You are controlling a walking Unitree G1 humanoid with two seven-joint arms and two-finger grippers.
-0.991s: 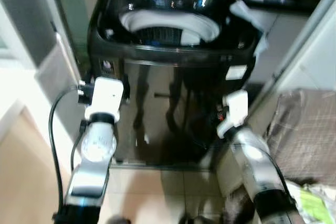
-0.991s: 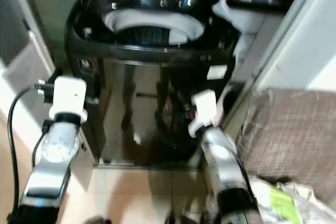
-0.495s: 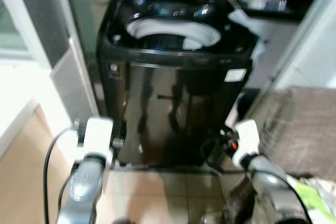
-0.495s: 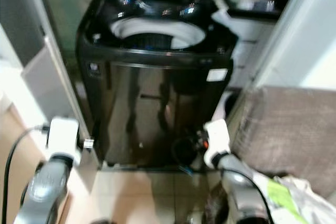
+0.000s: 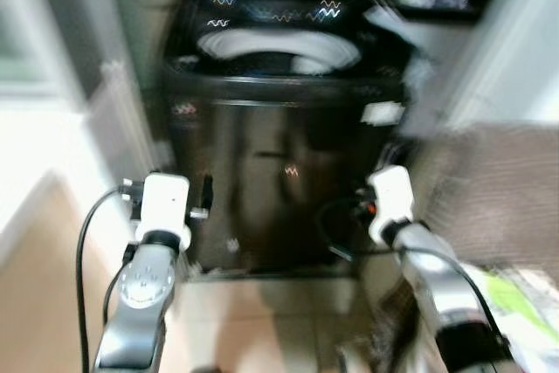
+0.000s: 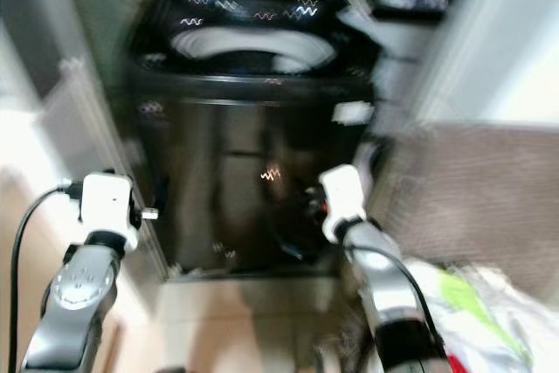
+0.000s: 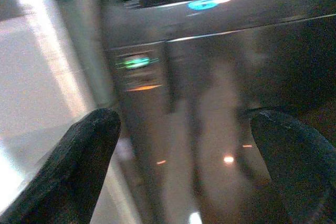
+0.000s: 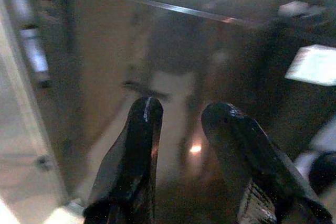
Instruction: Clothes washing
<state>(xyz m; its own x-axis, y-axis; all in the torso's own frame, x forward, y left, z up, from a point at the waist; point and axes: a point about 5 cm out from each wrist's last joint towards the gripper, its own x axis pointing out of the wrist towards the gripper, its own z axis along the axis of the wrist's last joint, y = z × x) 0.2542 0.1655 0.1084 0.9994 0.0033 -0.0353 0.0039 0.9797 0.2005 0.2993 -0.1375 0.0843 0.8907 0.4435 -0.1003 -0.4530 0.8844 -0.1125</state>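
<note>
A black washing machine (image 5: pixel 279 181) with a glossy, mirror-like front panel that reflects light, and a smooth white rim (image 5: pixel 278 48) around its tub opening. Two arms of shiny silver metal with matt black fingers (image 8: pixel 131 156). Pale, smooth floor tiles (image 5: pixel 262 321).

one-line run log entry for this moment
scene: black top-load washing machine, lid up, drum open | left gripper: open, empty, facing washer front | right gripper: slightly open, empty | view: motion-blurred
</note>
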